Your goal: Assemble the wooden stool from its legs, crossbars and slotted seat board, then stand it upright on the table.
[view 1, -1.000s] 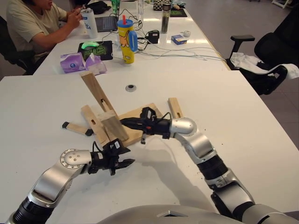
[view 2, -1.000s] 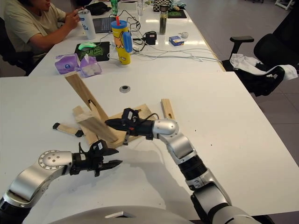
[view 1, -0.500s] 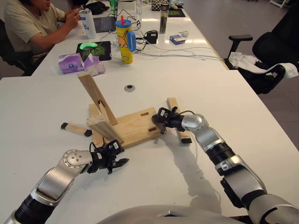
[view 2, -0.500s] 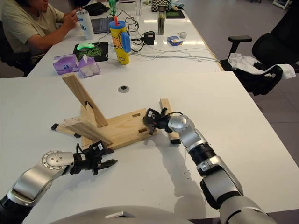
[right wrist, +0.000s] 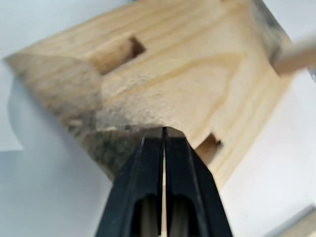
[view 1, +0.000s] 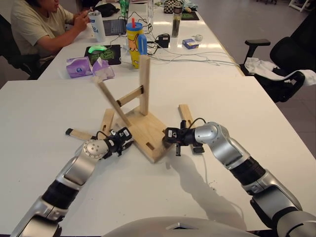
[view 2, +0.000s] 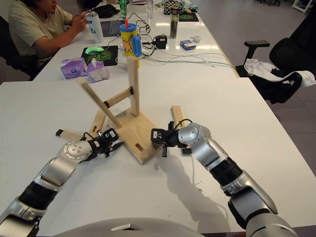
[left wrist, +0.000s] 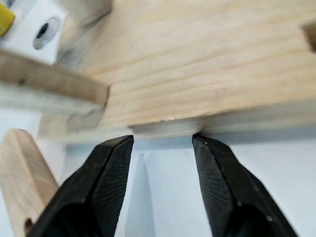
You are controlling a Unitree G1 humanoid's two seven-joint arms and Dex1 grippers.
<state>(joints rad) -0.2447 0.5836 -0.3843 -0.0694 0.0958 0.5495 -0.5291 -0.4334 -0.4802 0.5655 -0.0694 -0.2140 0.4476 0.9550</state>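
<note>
The right gripper (right wrist: 164, 131), fingers clenched together, presses its tips on the right edge of the pale slotted wooden seat board (view 1: 148, 132). The left gripper (left wrist: 163, 141) is spread at the board's left edge. Two pale wooden legs (view 1: 144, 81) and a short wooden crossbar (view 1: 131, 96) stand up from the board. The arms are turning it on the table mid-assembly. Next, a loose wooden leg (view 1: 184, 114) just right of the board needs fetching for an empty slot.

The left arm (view 1: 74, 172) and right arm (view 1: 232, 154) wear rounded silver-grey shells with black joint bands. A thin black cable (view 1: 193, 120) loops at the right wrist. The left gripper (left wrist: 163, 140) has black, finely cross-hatched fingers (left wrist: 106, 173).
</note>
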